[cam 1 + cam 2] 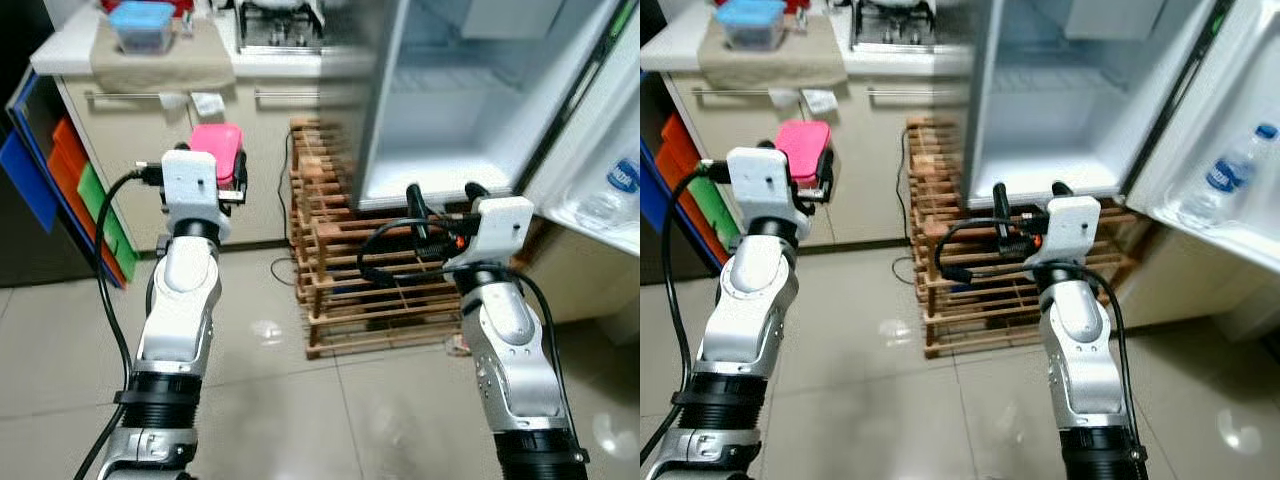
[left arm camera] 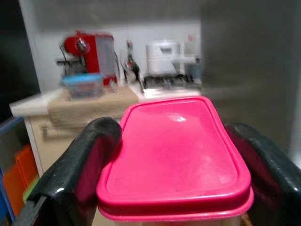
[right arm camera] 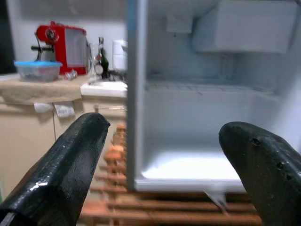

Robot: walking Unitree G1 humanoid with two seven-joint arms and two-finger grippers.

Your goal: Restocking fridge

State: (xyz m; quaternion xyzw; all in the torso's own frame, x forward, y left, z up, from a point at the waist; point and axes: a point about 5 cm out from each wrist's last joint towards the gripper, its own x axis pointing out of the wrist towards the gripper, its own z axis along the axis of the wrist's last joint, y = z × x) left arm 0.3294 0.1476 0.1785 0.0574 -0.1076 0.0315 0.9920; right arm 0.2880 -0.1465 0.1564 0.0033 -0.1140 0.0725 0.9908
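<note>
My left gripper (image 2: 171, 188) is raised in front of me on the left, and its two black fingers (image 2: 77, 165) are pressed against the two sides of one pink-lidded container (image 2: 176, 155), which it holds off the floor, well short of the counter. My right gripper (image 3: 164, 160) is raised on the right with its two fingers (image 3: 66, 165) spread wide and nothing between them, pointed at the open fridge (image 1: 450, 110). The fridge stands far right; its lower compartment shows one bare white shelf level and one closed white box at the top. One fridge door (image 1: 1230, 150) hangs open at the far right, with one water bottle (image 1: 1230, 175) standing in its door rack. One wooden slatted rack (image 1: 340, 260) sits on the tiled floor beneath and left of the fridge. On the far-left counter (image 1: 70, 50) stand one blue-lidded container (image 1: 142, 25) on a beige cloth and one red coffee machine (image 3: 61, 44).
</note>
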